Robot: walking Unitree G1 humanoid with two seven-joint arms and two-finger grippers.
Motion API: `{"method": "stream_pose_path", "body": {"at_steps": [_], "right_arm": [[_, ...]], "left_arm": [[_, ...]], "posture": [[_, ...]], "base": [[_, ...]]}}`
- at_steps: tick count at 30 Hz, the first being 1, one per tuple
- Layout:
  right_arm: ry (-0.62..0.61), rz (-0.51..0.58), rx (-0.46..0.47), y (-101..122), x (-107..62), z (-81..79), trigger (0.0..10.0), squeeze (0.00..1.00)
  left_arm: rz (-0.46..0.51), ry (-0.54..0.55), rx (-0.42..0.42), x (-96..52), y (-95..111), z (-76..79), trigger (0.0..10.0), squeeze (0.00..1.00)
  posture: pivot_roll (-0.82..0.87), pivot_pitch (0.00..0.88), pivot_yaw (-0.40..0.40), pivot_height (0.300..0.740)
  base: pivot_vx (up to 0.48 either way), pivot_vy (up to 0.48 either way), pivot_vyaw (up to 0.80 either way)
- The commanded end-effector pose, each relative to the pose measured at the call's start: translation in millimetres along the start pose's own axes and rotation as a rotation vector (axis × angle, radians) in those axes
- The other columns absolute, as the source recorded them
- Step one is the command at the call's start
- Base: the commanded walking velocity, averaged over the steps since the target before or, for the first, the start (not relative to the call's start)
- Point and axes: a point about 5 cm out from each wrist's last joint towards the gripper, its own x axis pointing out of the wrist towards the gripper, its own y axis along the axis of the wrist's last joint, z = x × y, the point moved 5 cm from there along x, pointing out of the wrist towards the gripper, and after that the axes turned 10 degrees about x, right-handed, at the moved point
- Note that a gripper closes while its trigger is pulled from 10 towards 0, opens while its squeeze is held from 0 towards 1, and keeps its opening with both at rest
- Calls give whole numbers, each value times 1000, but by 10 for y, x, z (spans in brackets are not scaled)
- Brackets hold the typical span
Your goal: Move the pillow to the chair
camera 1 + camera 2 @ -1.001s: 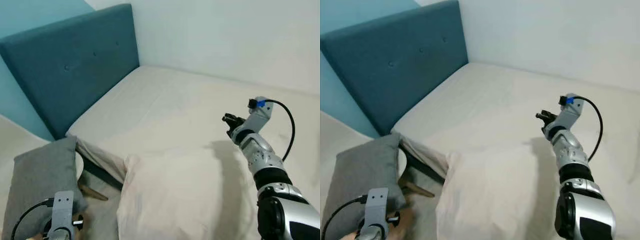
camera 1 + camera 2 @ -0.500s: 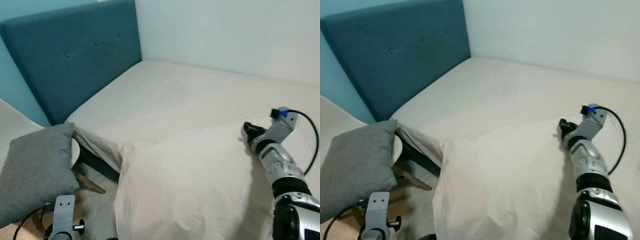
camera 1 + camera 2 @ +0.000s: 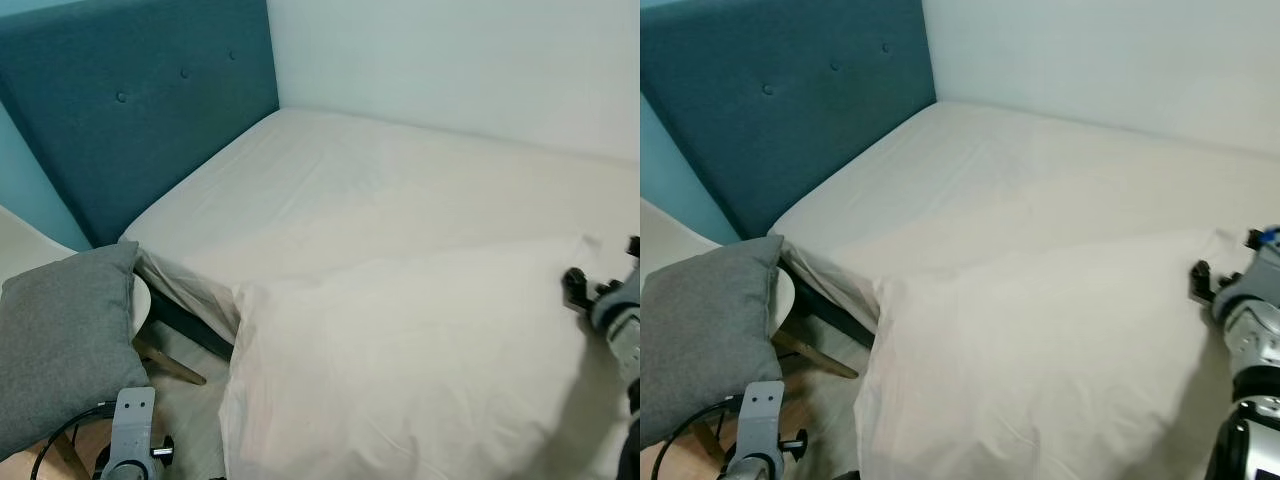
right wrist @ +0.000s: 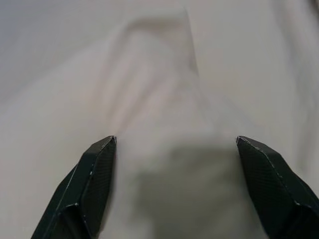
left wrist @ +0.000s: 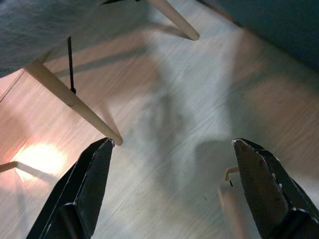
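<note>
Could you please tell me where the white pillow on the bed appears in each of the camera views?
Left eye view: the white pillow fills the lower middle and right.
Right eye view: the same, lower middle.
Right wrist view: its corner lies ahead of the open right pincer.
Left wrist view: not in it.
Shared landmark: the blue headboard.

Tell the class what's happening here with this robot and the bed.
The robot stands at a bed with a teal headboard, facing a large cream pillow lying on the mattress. Its right gripper, fingers open, sits at the pillow's far right corner without holding it. The left gripper, also open, hangs low over the wooden floor. The pale chair with wooden legs to the left already carries a grey cushion. The pillow has not been lifted yet.
</note>
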Motion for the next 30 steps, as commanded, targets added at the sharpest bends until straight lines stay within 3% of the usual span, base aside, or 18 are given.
{"method": "stream_pose_path", "body": {"at_steps": [1, 2, 3, 6, 8, 9, 10, 11, 17, 19, 24, 25, 26, 27, 30], "right_arm": [[-8, -95, 61, -314, -17, 62, 10000, 1000], [-23, -128, 100, -460, -37, 111, 10000, 1000], [-23, -128, 100, -460, -37, 111, 10000, 1000], [-50, -211, 243, -867, -109, 184, 10000, 1000], [-54, -276, 322, -1145, -163, 152, 10000, 1000], [-54, -276, 322, -1145, -163, 152, 10000, 1000], [-72, -310, 344, -1279, -196, 151, 10000, 761], [-76, -351, 359, -1413, -230, 123, 10000, 0], [-21, -456, 396, -1734, -306, -116, 10000, 0], [21, -518, 352, -1833, -334, -250, 10000, 0], [51, -545, 291, -1857, -336, -342, 10000, 0], [55, -535, 263, -1827, -318, -355, 8078, 0], [55, -535, 263, -1827, -318, -355, 8078, 0], [63, -520, 243, -1776, -292, -378, 0, 0], [74, -499, 229, -1701, -256, -410, 0, 0]], "left_arm": [[-21, -10, 6, -21, -81, 23, 10000, 0], [-21, -12, 7, -22, -81, 30, 10000, 0], [-21, -12, 7, -22, -81, 30, 10000, 0], [-17, -18, 11, -24, -77, 48, 10000, 0], [-16, -20, 14, -26, -79, 52, 10000, 0], [-16, -20, 14, -26, -79, 52, 10000, 0], [-16, -22, 17, -28, -84, 53, 10000, 0], [-16, -22, 19, -30, -90, 53, 10000, 0], [-18, -21, 22, -34, -104, 48, 10000, 0], [-19, -20, 23, -34, -107, 42, 10000, 0], [-19, -16, 22, -34, -108, 29, 10000, 0], [-19, -14, 20, -34, -111, 20, 10000, 0], [-19, -14, 20, -34, -111, 20, 10000, 0], [-20, -11, 18, -34, -114, 13, 10000, 0], [-21, -9, 16, -36, -120, 9, 10000, 0]], "posture": [[-257, 28, 58, 532], [-257, 30, 56, 532], [-257, 30, 56, 532], [-254, 36, 57, 532], [-253, 38, 60, 532], [-253, 38, 60, 532], [-254, 41, 61, 532], [-252, 43, 62, 532], [-249, 45, 63, 532], [-244, 46, 65, 532], [-241, 45, 62, 532], [-241, 45, 62, 532], [-241, 45, 62, 532], [-241, 45, 62, 532], [-241, 45, 62, 532]], "base": [[0, 0, 0], [0, 0, 0], [0, 0, 0], [0, 0, 0], [0, 0, 0], [0, 0, 0], [0, 0, 0], [0, 0, 0], [0, 0, 0], [0, 0, 0], [0, 0, 0], [0, 0, 0], [0, 0, 0], [0, 0, 0], [0, 0, 0]]}}
